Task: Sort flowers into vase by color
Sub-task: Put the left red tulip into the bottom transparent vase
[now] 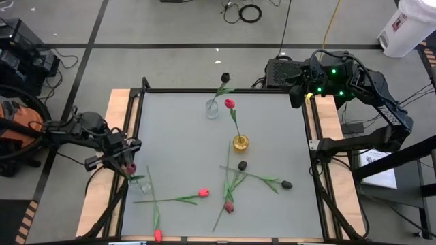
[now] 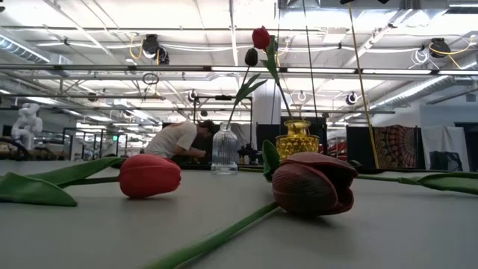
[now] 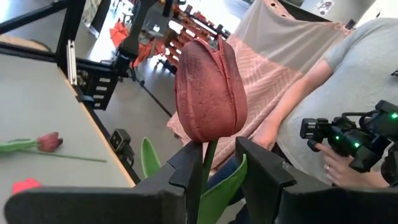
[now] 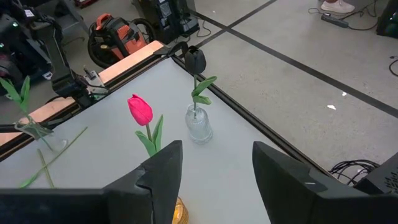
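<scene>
Maroon tulip (image 3: pixel 209 93), textured closed petals, thin green stem loose between left hand's parted fingers, right hand (image 4: pixel 214 165) open, empty

1. We saw a black tulip (image 1: pixel 225 78) standing in a clear vase (image 1: pixel 212 109) and a red-pink tulip (image 1: pixel 229 103) in a yellow vase (image 1: pixel 240 143).
2. A dark maroon tulip (image 3: pixel 206 90) stood upright by the table's left edge.
3. Other flowers (image 1: pixel 231 184) lay flat, scattered across the near half.

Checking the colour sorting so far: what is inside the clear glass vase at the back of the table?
The clear glass vase holds one black tulip, its stem standing in it and leaning out over the table's back edge. Nothing else shows inside; whether it holds water cannot be seen.
</scene>
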Controlling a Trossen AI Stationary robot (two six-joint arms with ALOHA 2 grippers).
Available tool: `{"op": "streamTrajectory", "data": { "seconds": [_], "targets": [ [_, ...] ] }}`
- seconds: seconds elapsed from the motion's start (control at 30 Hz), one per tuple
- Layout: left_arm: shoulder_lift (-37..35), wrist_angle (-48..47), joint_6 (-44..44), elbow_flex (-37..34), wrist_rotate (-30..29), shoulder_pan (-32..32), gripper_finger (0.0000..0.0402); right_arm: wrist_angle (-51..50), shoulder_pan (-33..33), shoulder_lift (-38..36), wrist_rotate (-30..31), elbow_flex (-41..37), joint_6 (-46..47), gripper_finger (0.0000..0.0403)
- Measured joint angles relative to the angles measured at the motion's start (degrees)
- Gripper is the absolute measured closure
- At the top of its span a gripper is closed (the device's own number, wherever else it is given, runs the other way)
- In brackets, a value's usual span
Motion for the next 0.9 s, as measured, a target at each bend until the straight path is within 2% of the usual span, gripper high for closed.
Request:
{"op": "streamTrajectory", "data": {
  "seconds": [0.27,0.53,0.9],
  "targets": [
    [0.0,-1.4,0.1,3.1,-1.8,0.0,0.0301,0.0,0.0,0.0,0.0,0.0,0.0,0.0215],
    [0.0,-11.9,0.5,3.2,-3.2,0.0,0.0301,0.0,0.0,0.0,0.0,0.0,0.0,0.0215],
    [0.0,-12.2,-1.2,5.4,-3.1,0.0,0.0301,0.0,0.0,0.0,0.0,0.0,0.0,0.0215]
  ]
}}
